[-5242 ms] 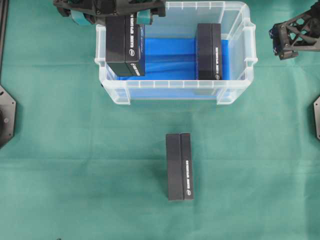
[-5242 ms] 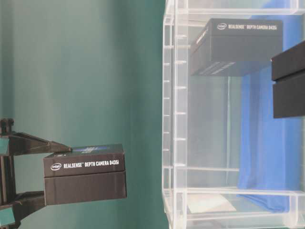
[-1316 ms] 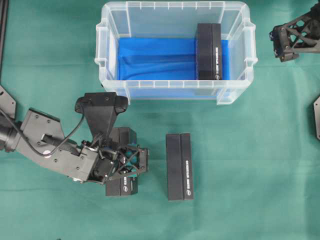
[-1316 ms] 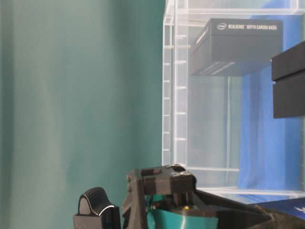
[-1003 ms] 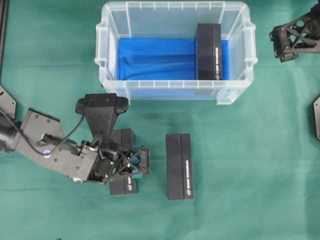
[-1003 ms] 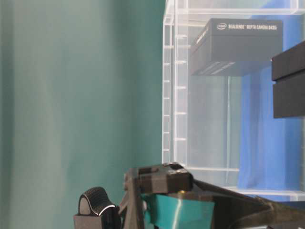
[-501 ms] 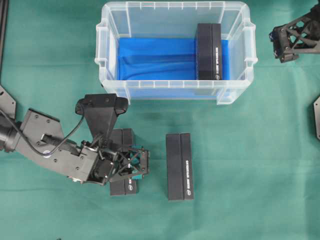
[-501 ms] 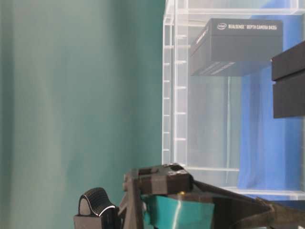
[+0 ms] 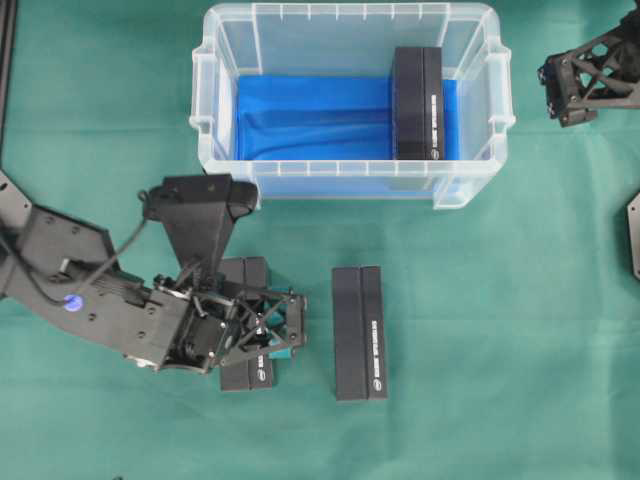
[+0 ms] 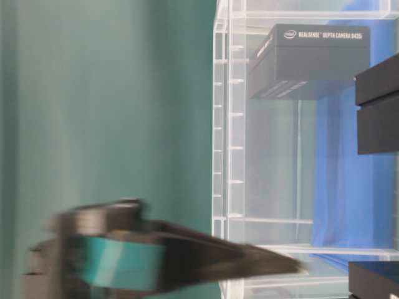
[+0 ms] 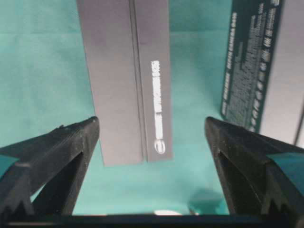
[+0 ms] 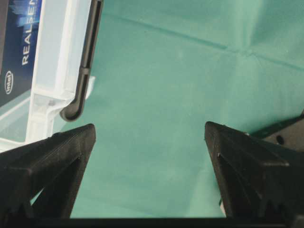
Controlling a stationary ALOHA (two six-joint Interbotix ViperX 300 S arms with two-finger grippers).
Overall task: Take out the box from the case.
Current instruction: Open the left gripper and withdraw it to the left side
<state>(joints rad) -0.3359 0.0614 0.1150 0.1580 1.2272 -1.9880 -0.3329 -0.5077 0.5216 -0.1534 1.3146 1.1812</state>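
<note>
Overhead exterior: left gripper (image 9: 262,335), jaws wide apart, hovers over a black box (image 9: 246,325) on the green cloth (image 9: 480,350) before the case's front-left corner; one box (image 9: 418,102) stands inside the case (image 9: 350,178), right end; right gripper (image 12: 149,135) likewise gapes, empty.

A blurred black gripper finger with a teal pad (image 10: 124,258) stretches across the lower left, its tip just reaching the corner of the clear plastic case (image 10: 227,149). Above and beyond that tip, inside the case, a dark grey box printed "RealSense Depth Camera D435i" (image 10: 315,59) shows before a blue cloth (image 10: 349,205). Past the tip, at the lower right corner, sits another dark box's edge (image 10: 374,280). Green cloth (image 10: 106,106) fills the space above the finger.
</note>
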